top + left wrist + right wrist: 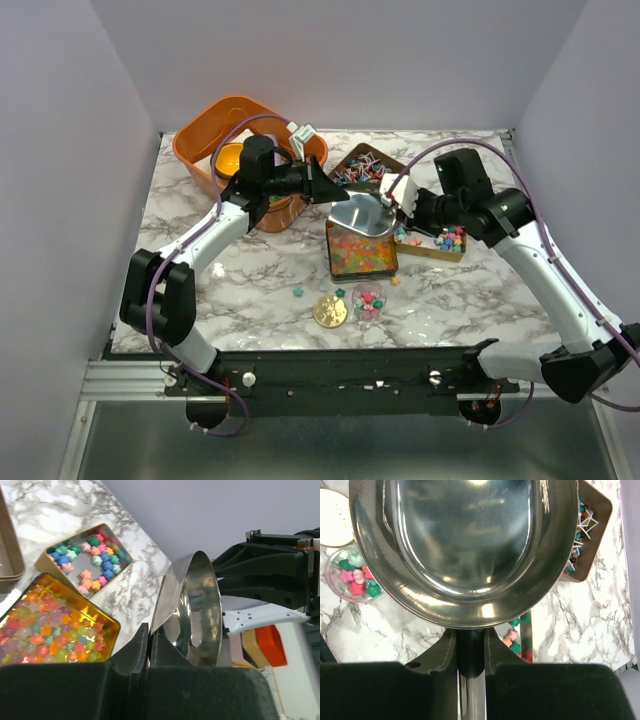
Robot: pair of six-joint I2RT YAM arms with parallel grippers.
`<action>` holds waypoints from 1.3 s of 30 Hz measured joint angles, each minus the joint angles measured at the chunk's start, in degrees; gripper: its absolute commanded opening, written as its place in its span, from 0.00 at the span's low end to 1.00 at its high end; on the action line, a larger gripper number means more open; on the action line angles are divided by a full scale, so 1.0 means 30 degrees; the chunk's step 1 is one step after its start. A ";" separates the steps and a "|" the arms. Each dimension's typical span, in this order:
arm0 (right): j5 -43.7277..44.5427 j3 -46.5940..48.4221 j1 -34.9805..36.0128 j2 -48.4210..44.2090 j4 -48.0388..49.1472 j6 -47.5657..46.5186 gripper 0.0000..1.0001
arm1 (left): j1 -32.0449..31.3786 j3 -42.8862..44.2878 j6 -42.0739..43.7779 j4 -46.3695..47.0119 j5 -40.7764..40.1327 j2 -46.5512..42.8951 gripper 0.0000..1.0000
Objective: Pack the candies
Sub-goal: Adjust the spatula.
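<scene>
My right gripper (470, 652): clamped on the scoop (470, 545) handle; my left gripper (149, 647): pinched shut on its rim; candies (50, 635): heaped in the gold tin (116, 630) below the scoop, more in the tray (55, 575) beside.

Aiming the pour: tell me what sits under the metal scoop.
A gold tin of multicoloured star candies lies partly beneath the scoop. From the right wrist, the bowl covers nearly all of it.
</scene>
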 measured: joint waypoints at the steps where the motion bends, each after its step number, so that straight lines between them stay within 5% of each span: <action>1: -0.0109 0.0000 0.0000 -0.0131 -0.0015 0.0044 0.01 | 0.0117 -0.0248 -0.0532 0.0612 0.0401 -0.0036 0.00; 6: -0.0561 -0.0321 0.0102 -0.0765 0.0058 0.0255 0.02 | 0.0554 -0.1188 -0.2834 0.2616 0.1909 -0.0029 0.00; 9: -0.0707 -0.1086 0.0153 -0.1268 0.0546 0.0423 0.38 | 0.0663 -0.1596 -0.3767 0.3490 0.2499 0.0051 0.00; 10: -0.0699 -0.1413 0.0160 -0.1435 0.0838 0.0546 0.40 | 0.0707 -0.1690 -0.4022 0.3767 0.2623 0.0131 0.00; 20: 0.0175 -0.2557 0.0073 -0.3133 0.2200 0.1508 0.43 | 0.1872 -0.2273 -0.4422 0.4357 0.2914 0.1457 0.00; 27: 0.0350 -0.3497 0.0066 -0.3308 0.2528 0.1654 0.57 | 0.1938 -0.2266 -0.4437 0.4350 0.2951 0.1515 0.00; 39: 0.0066 -0.4197 -0.0015 -0.2208 0.2965 0.1552 0.57 | 0.1960 -0.2266 -0.4787 0.4430 0.3308 0.1435 0.00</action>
